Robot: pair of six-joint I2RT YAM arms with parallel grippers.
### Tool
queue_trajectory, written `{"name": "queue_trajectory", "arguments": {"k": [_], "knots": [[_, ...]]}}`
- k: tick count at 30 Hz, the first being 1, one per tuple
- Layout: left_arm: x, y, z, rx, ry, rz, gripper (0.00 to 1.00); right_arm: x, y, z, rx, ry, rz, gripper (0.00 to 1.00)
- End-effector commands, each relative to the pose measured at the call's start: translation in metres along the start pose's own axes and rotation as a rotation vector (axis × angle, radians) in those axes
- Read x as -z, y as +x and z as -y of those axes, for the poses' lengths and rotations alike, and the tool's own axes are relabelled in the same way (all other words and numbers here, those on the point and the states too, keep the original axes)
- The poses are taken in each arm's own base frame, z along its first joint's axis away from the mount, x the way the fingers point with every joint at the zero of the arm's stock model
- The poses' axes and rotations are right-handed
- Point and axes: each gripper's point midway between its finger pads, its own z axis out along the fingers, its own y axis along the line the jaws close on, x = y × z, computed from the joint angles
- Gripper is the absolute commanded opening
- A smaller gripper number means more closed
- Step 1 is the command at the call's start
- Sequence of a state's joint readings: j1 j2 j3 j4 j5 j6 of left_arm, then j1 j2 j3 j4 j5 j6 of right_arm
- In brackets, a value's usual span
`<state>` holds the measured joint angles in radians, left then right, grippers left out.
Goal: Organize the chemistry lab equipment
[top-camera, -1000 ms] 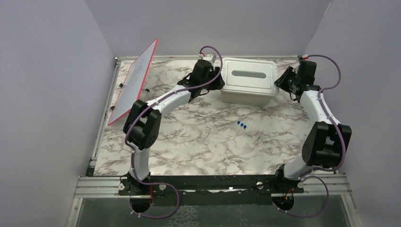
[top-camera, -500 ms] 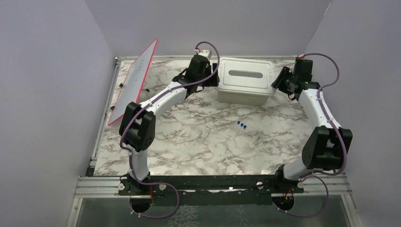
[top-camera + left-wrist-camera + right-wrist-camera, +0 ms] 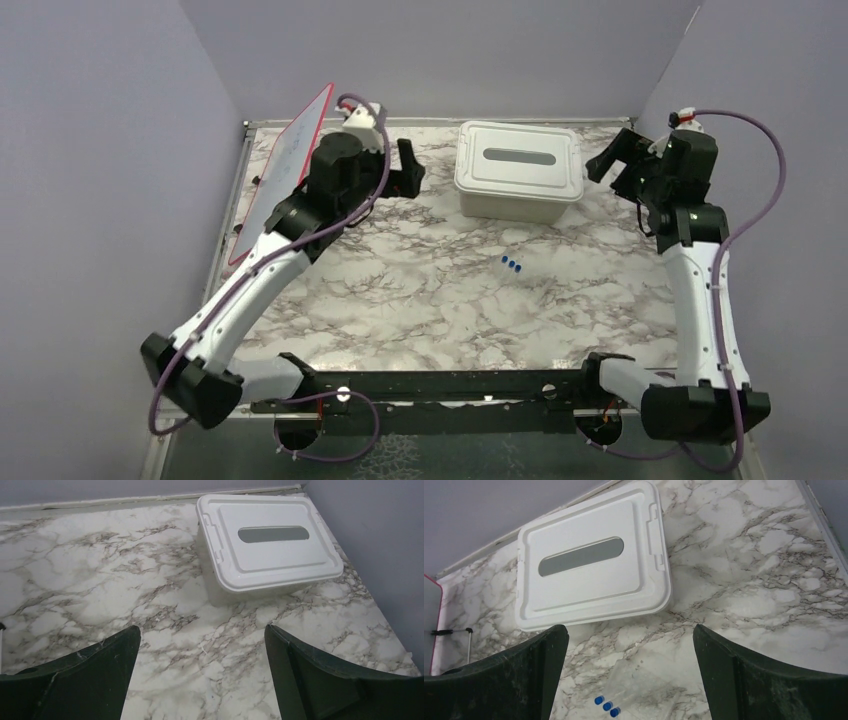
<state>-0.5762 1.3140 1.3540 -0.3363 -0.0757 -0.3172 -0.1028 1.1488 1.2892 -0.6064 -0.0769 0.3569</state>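
Two claws, left claw (image 3: 201,629) and right claw (image 3: 630,629), both spread wide, empty, raised either side of beige tub (image 3: 515,208). Blue-capped tubes (image 3: 512,265) lie on tabletop (image 3: 400,300), near tub front. Step, I judge: fetch tubes. Next you lower right claw over them, close gently.

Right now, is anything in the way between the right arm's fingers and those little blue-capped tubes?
Nothing visible. Only bare marble table lies between the open right fingers and the blue-capped tubes. The closed tub sits off to the side, farther back.
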Motion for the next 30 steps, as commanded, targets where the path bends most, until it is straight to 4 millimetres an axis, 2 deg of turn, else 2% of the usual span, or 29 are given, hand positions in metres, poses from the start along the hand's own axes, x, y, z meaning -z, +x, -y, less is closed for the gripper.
{"name": "queue_trajectory", "arguments": {"k": [1,4,7,11,15,20,30], "knots": [[0.062,0.020,-0.027,-0.038,-0.083,-0.009,0.97,0.033,0.009,0.011,-0.045,0.069,0.009,1.00],[0.097,0.036,-0.046,-0.037,-0.143,0.000,0.99,0.058,0.011,0.014,-0.057,0.082,0.054,1.00],[0.123,0.053,-0.057,-0.030,-0.164,0.008,0.99,0.082,0.016,0.014,-0.076,0.063,0.100,1.00],[0.146,0.072,-0.072,-0.012,-0.204,0.010,0.99,0.113,0.031,0.020,-0.086,0.070,0.134,1.00],[0.163,0.075,-0.085,-0.011,-0.258,0.038,0.99,0.133,0.046,0.022,-0.084,0.052,0.140,1.00],[0.174,0.069,-0.089,-0.016,-0.269,0.080,0.99,0.142,0.064,0.026,-0.082,0.051,0.117,1.00],[0.172,0.071,-0.089,-0.024,-0.270,0.070,0.99,0.143,0.067,0.034,-0.092,0.100,0.106,1.00]]}}
